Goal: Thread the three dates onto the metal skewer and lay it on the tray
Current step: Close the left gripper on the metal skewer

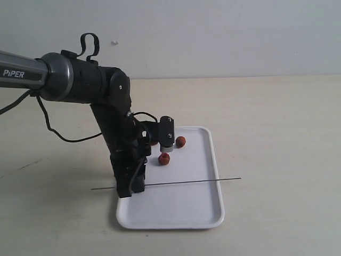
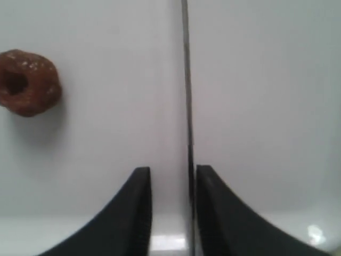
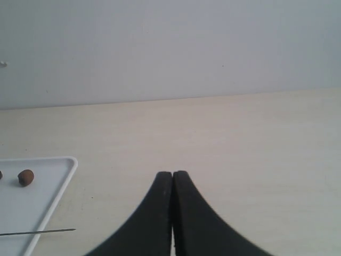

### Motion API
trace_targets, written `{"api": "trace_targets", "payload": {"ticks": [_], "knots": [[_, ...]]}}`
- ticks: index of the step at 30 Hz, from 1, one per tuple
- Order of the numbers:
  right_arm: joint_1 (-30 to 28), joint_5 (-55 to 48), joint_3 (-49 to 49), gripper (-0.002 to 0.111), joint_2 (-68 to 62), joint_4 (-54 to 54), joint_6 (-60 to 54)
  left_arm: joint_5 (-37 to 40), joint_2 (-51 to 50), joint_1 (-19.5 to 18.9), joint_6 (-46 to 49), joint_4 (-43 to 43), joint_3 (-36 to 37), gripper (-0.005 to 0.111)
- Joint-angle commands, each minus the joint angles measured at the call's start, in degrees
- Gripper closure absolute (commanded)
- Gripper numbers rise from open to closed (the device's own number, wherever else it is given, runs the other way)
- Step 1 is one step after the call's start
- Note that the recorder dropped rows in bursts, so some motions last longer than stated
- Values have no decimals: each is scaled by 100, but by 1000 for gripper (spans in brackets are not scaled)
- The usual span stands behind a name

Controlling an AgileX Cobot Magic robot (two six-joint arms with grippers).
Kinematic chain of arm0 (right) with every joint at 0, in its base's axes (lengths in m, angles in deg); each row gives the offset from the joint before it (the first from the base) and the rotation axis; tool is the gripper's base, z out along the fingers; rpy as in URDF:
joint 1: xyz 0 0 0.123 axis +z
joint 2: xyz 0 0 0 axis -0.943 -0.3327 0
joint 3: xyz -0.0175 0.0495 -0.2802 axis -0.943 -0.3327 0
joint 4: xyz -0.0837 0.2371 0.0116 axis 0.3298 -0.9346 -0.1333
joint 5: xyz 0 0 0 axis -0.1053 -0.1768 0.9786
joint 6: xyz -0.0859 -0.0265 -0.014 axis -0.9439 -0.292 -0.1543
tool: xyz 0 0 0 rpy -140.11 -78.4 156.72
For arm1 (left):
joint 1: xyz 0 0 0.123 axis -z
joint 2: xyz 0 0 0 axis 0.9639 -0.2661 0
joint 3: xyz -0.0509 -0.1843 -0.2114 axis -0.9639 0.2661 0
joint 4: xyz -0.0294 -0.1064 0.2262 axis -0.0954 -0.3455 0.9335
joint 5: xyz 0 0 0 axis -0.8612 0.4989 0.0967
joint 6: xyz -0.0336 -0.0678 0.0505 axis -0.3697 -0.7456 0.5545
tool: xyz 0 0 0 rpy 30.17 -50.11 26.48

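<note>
Glossy white tray point(image 1: 181, 209), thin metal skewer point(image 1: 192, 182)

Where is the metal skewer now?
In the exterior view, the metal skewer lies across the tray, both ends past its rim; the left gripper straddles it at the left edge.

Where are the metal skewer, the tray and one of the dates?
Metal skewer point(image 2: 187, 90): left wrist view, middle of its shaft.
Tray point(image 1: 181, 205): exterior view, bare floor.
Date point(image 1: 181, 141): exterior view, its centre.

reddish-brown speckled dates point(image 1: 164, 159), plain white tray point(image 1: 181, 209), grey skewer point(image 1: 186, 182), black left claw point(image 2: 170, 174), pale beige table point(image 1: 277, 133).
</note>
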Motion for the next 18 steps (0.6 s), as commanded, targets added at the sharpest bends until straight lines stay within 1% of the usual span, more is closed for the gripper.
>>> {"api": "trace_targets", "payload": {"ticks": [1,9,18], "knots": [[12,36,-30,108,23,26,-14,53,-90,11,-59,-53,17,106],[12,36,-30,108,23,26,-14,36,-63,11,-168,-40,17,107],[12,36,-30,108,23,26,-14,9,657,11,-345,-65,17,107]]}}
